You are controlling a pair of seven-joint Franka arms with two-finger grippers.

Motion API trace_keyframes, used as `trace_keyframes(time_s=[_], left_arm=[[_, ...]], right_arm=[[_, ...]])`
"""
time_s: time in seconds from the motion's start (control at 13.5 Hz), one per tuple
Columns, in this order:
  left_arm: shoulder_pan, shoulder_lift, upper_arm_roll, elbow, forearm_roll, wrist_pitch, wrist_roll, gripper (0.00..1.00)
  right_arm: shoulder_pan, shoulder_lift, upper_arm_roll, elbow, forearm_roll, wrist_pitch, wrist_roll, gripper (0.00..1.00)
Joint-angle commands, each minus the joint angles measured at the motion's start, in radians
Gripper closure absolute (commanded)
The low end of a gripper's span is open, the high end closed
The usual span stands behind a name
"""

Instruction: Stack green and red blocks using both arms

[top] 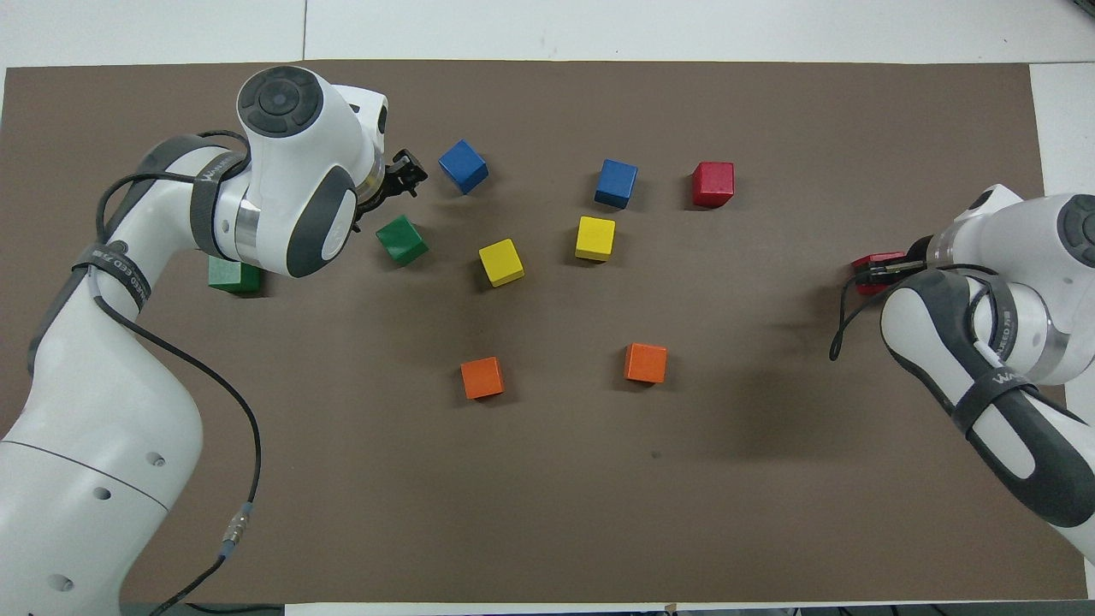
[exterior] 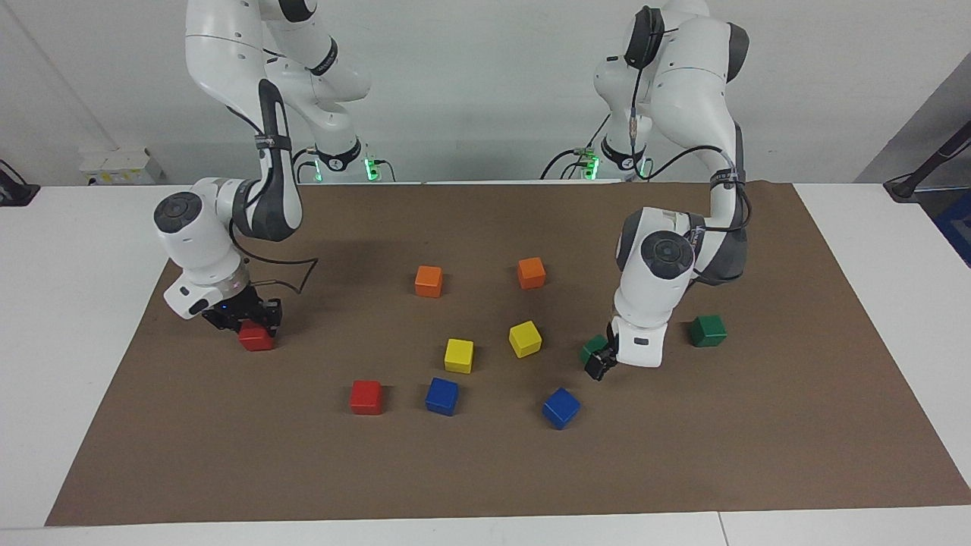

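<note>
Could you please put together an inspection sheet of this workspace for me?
Surface: brown mat lying flat on a white table.
Job's things: first red block at the right end effector; second red block free; first green block beside the left end effector; second green block free. Nothing stacked.
Clutter: two orange blocks, two yellow blocks, two blue blocks, all apart.
End effectors: right end effector low on its red block; left end effector low; left jaws open, right grip unreadable.
Cables: right arm's cable and left arm's cable hang in loops.
Surroundings: white wall.
</note>
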Motion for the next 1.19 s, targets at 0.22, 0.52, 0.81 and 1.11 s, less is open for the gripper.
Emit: trace_keyframes(time_s=[0.22,0.52,0.81,1.11], left_arm=[[-0.048,-0.090,0.014,-0.244,0.035,0.185,-0.139,0.00],[-0.049,-0.104,0.014,-0.280,0.040,0.193,-0.138,1.00],[0.070,-0.263,0.003,-0.268,0.050,-0.074,0.240,1.00],[0.285,-0.362,0.006,-0.330,-0.055,-0.113,0.800,1.00]], right_arm=[[0.107,0.023,0.002,0.354,-0.014,-0.398,0.147,0.00],[0.222,0.101,0.004,0.442,-0.028,-0.379,0.360,0.00],[0.264,0.305,0.005,0.650,-0.019,-0.369,0.495,0.00],[0.288,0.463,0.005,0.828,-0.017,-0.338,0.558,0.00]])
